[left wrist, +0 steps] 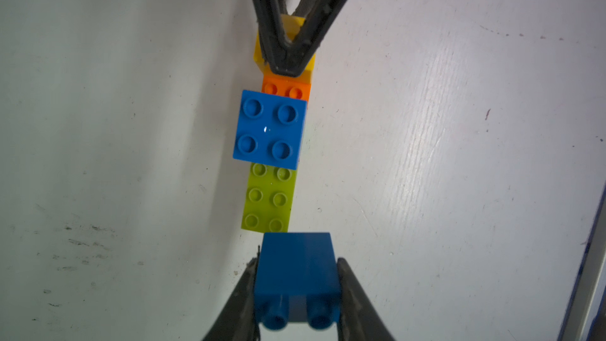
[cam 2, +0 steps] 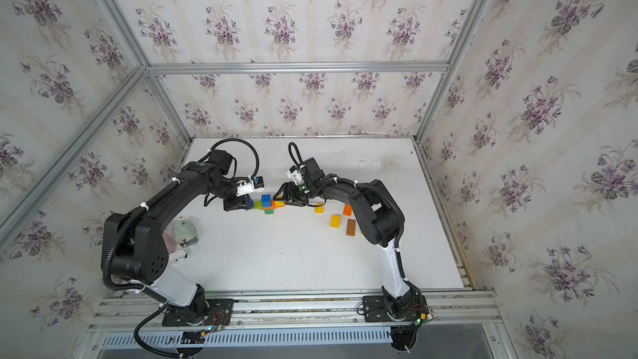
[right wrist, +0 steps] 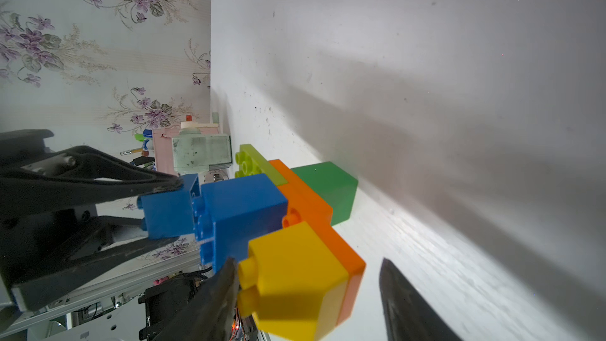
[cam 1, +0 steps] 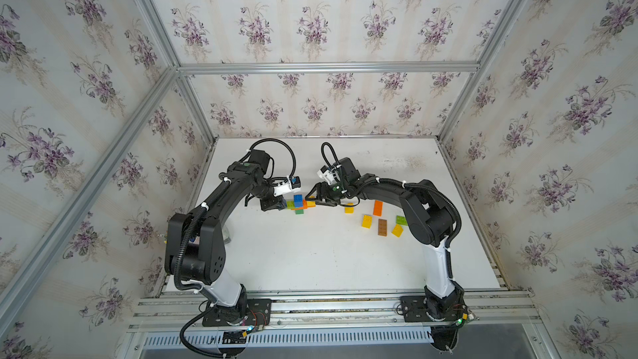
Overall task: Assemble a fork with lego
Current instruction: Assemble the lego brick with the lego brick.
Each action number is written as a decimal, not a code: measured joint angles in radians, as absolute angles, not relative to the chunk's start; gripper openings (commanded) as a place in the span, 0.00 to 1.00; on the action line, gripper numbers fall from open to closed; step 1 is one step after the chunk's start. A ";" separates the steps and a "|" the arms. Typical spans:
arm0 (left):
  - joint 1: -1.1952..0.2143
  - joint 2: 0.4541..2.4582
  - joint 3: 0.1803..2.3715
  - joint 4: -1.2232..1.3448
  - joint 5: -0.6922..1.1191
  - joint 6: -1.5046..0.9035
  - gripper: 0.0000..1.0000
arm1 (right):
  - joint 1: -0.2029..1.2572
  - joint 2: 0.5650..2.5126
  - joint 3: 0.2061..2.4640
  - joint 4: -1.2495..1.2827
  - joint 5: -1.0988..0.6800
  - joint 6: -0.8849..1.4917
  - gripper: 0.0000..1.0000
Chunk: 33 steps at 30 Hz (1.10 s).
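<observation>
A joined lego row [cam 1: 298, 202] sits mid-table: a lime plate at one end, then a blue square [left wrist: 270, 129], an orange piece [left wrist: 287, 88] and a yellow brick [right wrist: 295, 277] at the other end, with a green brick [right wrist: 331, 188] beneath. My left gripper [left wrist: 296, 264] is shut on a separate blue brick. My right gripper [right wrist: 308, 262] straddles the yellow end. One of its fingers [right wrist: 223, 287] touches the yellow studs, while a gap separates the other from the orange underside. Both top views show the grippers [cam 1: 281, 204] [cam 2: 278, 198] facing each other across the row.
Loose lego lies to the right: yellow [cam 1: 349, 208], orange [cam 1: 378, 208], yellow [cam 1: 367, 221], brown [cam 1: 382, 227], yellow [cam 1: 397, 230] and green [cam 1: 401, 219]. A pale green box [cam 2: 184, 233] and a pink pen holder [right wrist: 162, 152] stand at the left wall. Papered walls enclose the table.
</observation>
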<state>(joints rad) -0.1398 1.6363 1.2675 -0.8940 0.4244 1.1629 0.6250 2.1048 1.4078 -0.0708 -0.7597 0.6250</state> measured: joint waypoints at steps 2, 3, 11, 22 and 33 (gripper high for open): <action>-0.139 1.640 1.267 -0.894 0.424 1.163 0.27 | 0.625 2.110 1.415 -0.070 -0.767 0.625 0.64; -0.139 1.643 1.267 -0.894 0.424 1.163 0.27 | 0.625 2.113 1.417 -0.070 -0.770 0.625 0.62; -0.138 1.670 1.273 -0.894 0.423 1.167 0.25 | 0.625 2.126 1.431 -0.072 -0.782 0.629 0.57; -0.130 1.673 1.274 -0.901 0.418 1.169 0.25 | 0.623 2.150 1.483 -0.132 -0.804 0.598 0.54; -0.149 1.729 1.327 -0.924 0.418 1.183 0.18 | 0.623 2.151 1.488 -0.154 -0.812 0.572 0.54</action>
